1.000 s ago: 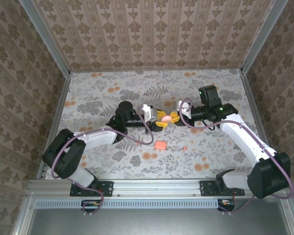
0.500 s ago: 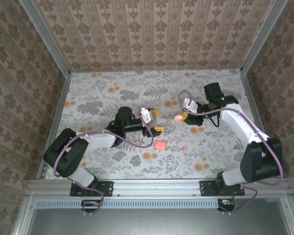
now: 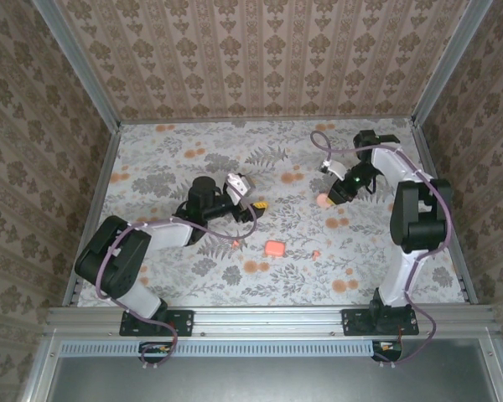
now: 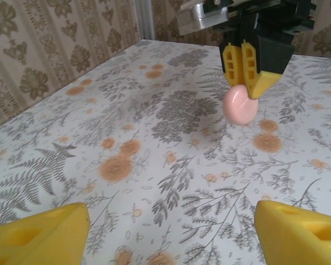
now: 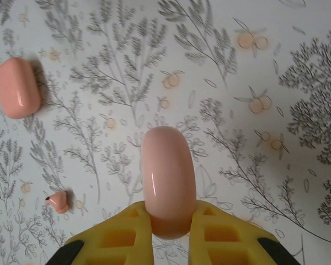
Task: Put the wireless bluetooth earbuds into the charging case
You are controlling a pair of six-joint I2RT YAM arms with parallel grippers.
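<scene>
The right gripper (image 3: 325,199) is seen right of centre in the overhead view, clamped on a pink rounded piece (image 5: 168,176), which is pinched edge-on between the yellow fingers above the floral table (image 3: 168,159). The left gripper (image 3: 253,203), left of centre, is spread wide, and nothing is held. The charging case (image 3: 274,248) is found lying on the table below centre, with one earbud (image 3: 316,253) to its right, apart from it.

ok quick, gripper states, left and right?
left gripper: open, nothing between the fingers.
right gripper: closed on a smooth pink rounded piece.
</scene>
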